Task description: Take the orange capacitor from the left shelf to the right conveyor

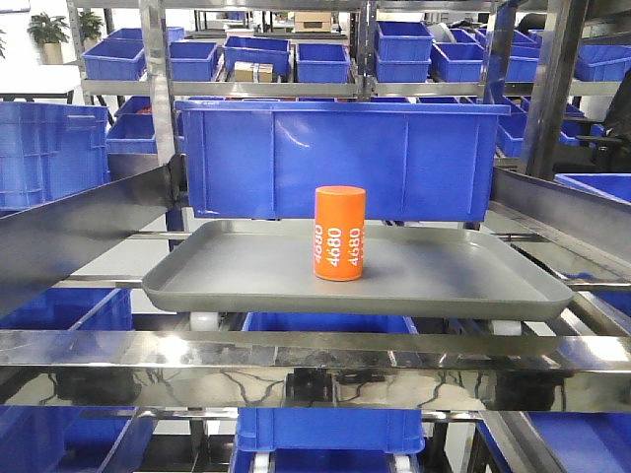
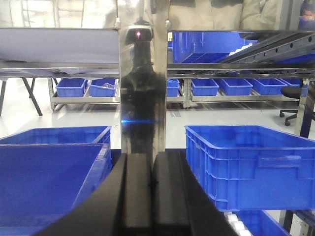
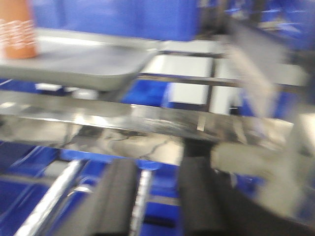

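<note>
**Front view.** The orange capacitor [image 1: 340, 234] stands upright near the middle of a shallow grey tray [image 1: 246, 296]. Its base is flat on the tray floor and white "4680" lettering runs up its side. The tray rests level within the steel-framed shelf [image 1: 153, 59], above and behind a polished front rail [image 1: 315, 360]. A large blue bin [image 1: 340, 158] stands directly behind the tray's far edge. Smaller blue bins fill the levels above and below, and to both sides.

**Left wrist view.** The left gripper [image 2: 151, 164] has its jaws drawn together, with only a thin dark slit between them. Nothing is held. It faces a shiny steel post [image 2: 142, 98] straight ahead. A blue crate [image 2: 251, 162] sits to one side of the post, and a second crate sits on the other side.

**Right wrist view.** The picture is heavily blurred. The right gripper [image 3: 155, 169] has its jaws standing apart, with a clear gap through which a roller rod shows. Nothing lies between them. The gripper sits lower than the front rail. The capacitor shows in the upper left corner on the tray, well apart from the jaws and untouched
</note>
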Available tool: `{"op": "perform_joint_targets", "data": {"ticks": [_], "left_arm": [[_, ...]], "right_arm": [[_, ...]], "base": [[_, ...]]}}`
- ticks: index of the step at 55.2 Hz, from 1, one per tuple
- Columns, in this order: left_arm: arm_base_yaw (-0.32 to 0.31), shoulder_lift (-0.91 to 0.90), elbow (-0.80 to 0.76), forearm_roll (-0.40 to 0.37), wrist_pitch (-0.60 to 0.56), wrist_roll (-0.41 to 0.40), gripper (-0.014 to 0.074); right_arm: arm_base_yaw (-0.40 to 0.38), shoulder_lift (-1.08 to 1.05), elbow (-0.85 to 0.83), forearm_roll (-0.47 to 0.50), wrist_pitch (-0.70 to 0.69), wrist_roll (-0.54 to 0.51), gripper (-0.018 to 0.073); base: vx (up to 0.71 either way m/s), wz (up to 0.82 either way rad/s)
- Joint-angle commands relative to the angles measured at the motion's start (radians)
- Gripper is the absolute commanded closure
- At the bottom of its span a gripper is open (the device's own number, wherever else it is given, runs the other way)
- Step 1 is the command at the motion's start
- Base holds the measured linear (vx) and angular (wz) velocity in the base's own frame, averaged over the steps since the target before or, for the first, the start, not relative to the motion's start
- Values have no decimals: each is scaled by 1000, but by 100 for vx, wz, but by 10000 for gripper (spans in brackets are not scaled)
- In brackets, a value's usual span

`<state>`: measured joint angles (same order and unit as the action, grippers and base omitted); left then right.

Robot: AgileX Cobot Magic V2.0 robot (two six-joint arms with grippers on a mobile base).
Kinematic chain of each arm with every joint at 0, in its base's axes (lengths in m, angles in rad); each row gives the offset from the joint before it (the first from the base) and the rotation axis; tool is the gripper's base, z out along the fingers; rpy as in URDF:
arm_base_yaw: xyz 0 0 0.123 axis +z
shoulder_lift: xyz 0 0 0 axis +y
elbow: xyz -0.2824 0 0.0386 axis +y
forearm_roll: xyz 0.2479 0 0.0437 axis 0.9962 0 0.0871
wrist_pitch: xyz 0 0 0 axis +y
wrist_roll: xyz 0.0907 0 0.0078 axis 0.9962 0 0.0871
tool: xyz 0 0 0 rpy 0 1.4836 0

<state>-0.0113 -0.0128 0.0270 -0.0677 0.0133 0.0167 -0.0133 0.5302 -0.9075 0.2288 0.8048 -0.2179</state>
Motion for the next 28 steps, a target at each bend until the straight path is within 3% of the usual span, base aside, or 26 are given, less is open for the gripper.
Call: {"op": "perform_joint_targets", "data": {"ticks": [1,5,11,28], "left_arm": [[-5,-12,32,-7,-82,-6,602],[-5,-12,32,-7,-82,-6,602],[-5,-12,32,-7,-82,-6,602],[-5,-12,32,-7,-82,-6,602]], "right_arm": [[2,66,-51,122,-90,-137,36],[2,113,-69,208,-84,-221,-60],[2,185,-102,337,-66,-320,-131],[2,422,-263,596,5,-565,-111]], "base": [[0,0],[0,0],[0,0],[0,0]]}}
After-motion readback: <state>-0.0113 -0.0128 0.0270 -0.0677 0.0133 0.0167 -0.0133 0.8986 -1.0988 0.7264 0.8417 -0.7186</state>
